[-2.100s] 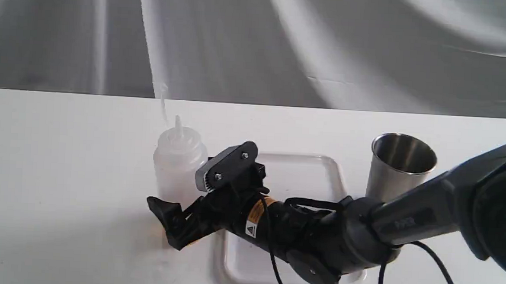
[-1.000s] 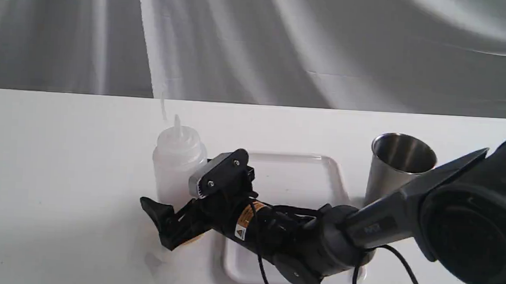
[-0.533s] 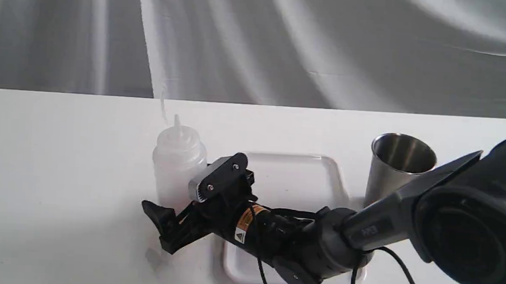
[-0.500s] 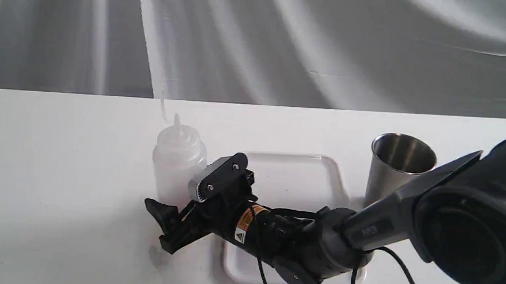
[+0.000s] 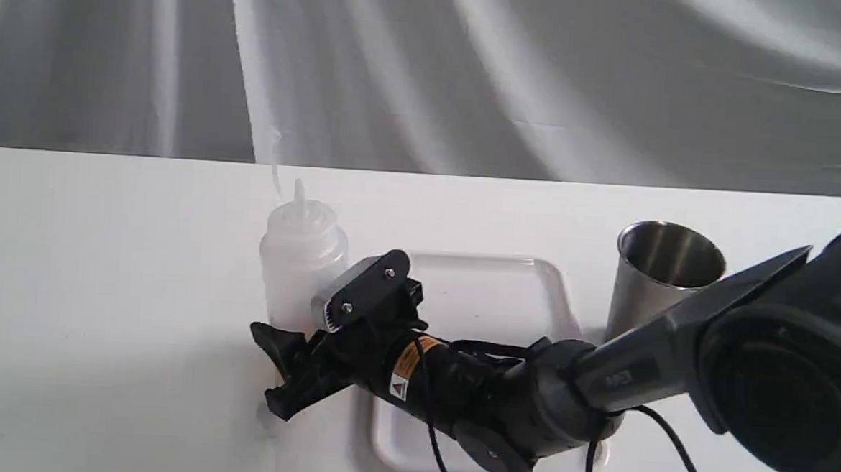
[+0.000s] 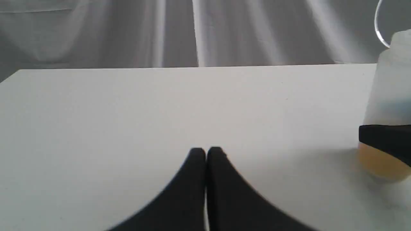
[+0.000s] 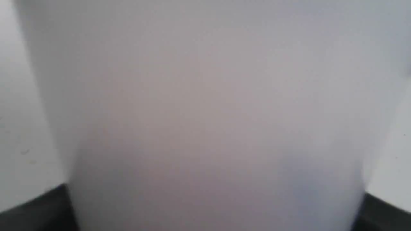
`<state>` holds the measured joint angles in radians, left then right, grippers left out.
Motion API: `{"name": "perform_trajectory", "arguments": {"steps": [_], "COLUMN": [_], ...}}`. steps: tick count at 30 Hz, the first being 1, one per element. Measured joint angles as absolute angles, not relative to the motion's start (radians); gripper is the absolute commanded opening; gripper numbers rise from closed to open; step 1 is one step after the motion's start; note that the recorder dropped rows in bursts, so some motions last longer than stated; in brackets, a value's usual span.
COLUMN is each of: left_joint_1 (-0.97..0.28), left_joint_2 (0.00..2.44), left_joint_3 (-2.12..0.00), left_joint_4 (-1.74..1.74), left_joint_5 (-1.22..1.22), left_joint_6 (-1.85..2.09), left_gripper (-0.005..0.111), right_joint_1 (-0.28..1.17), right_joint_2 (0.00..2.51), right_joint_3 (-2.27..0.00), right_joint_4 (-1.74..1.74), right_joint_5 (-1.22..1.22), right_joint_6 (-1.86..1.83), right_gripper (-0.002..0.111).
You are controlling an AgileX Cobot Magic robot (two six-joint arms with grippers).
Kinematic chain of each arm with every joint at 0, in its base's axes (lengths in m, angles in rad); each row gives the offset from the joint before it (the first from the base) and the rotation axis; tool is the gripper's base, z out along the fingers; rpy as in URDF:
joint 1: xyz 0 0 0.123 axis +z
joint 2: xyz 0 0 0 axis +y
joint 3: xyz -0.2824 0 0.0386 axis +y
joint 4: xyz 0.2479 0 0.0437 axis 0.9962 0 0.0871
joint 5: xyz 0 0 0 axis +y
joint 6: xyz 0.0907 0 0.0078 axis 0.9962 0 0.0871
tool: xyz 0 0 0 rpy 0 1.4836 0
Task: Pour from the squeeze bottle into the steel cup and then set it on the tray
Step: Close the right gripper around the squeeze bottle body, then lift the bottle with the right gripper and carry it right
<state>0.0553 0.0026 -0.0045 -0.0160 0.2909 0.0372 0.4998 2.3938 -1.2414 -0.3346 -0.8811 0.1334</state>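
Note:
The translucent squeeze bottle (image 5: 303,258) stands upright left of the white tray (image 5: 489,290), nozzle up, cap strap curling above it. My right gripper (image 5: 290,319) reaches in from the right, low over the table, and is shut on the bottle's lower body. One black finger (image 6: 385,136) crosses the bottle (image 6: 390,89) just above its amber liquid. In the right wrist view the bottle (image 7: 205,112) fills the picture, with fingers (image 7: 35,208) at both sides. The steel cup (image 5: 659,277) stands upright right of the tray. My left gripper (image 6: 205,152) is shut and empty, over bare table.
The right arm and its black cable (image 5: 668,450) lie across the tray's front part. The white table (image 5: 101,284) ends at a far edge against a grey cloth backdrop (image 5: 429,71). My left arm is outside the exterior view.
The right gripper's fingers closed in on the squeeze bottle. The bottle has since risen slightly and shifted a little right. The cup and tray have not moved.

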Motion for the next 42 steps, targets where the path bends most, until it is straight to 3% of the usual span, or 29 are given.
{"name": "perform_trajectory", "arguments": {"steps": [21,42], "left_joint_1": [0.055,0.055], "left_joint_2": [0.003,0.003], "left_joint_3": [-0.004,-0.004], "left_joint_4": [-0.016,-0.016], "left_joint_5": [0.291,0.291], "left_joint_6": [0.037,0.037], "left_gripper": [0.0,0.0], "right_joint_1": [0.5,0.5], "right_joint_2": [2.023,1.598], "right_joint_3": [-1.241,-1.241], "right_joint_4": [-0.345,-0.516], "right_joint_5": [-0.675,-0.291], "right_joint_6": [0.133,0.246], "right_gripper": [0.0,0.0]}}
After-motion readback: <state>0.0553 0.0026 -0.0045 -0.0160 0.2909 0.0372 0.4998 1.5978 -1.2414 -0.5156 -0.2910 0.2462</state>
